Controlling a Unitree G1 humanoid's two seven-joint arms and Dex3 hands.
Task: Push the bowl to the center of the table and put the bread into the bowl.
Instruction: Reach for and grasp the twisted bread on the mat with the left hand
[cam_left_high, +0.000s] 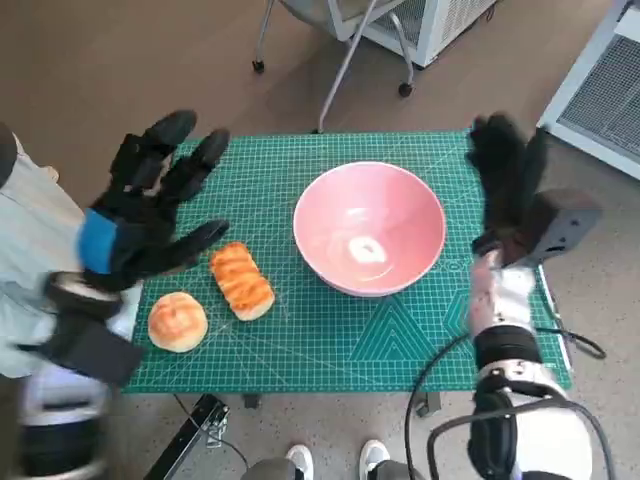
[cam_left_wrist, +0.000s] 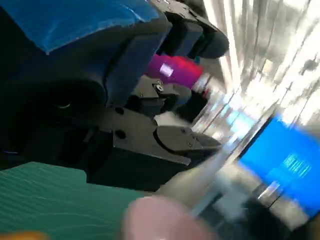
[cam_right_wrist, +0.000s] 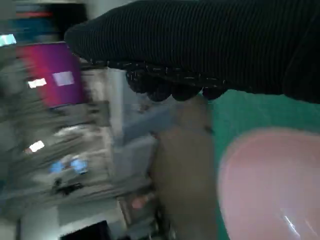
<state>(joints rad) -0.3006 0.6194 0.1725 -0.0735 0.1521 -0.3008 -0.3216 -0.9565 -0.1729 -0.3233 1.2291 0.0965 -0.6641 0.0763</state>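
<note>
A pink bowl (cam_left_high: 369, 228) stands empty on the green cutting mat (cam_left_high: 300, 330), a little right of the table's middle. Two breads lie at the mat's front left: a long striped loaf (cam_left_high: 241, 280) and a round bun (cam_left_high: 178, 321). My left hand (cam_left_high: 150, 205) hovers raised over the mat's left part, fingers spread, holding nothing. My right hand (cam_left_high: 507, 180) is lifted just right of the bowl, fingers pointing away from me, apart from the rim. The right wrist view shows the glove (cam_right_wrist: 210, 50) above the blurred bowl (cam_right_wrist: 272, 185). The left wrist view shows the taped hand (cam_left_wrist: 85, 65) and the bowl's rim (cam_left_wrist: 160, 220).
A wheeled chair base (cam_left_high: 340, 50) stands beyond the table's far edge. White units (cam_left_high: 600, 80) stand at the right. A person's shoes (cam_left_high: 335, 460) show at the table's near edge. A black cable (cam_left_high: 445, 380) loops beside my right forearm.
</note>
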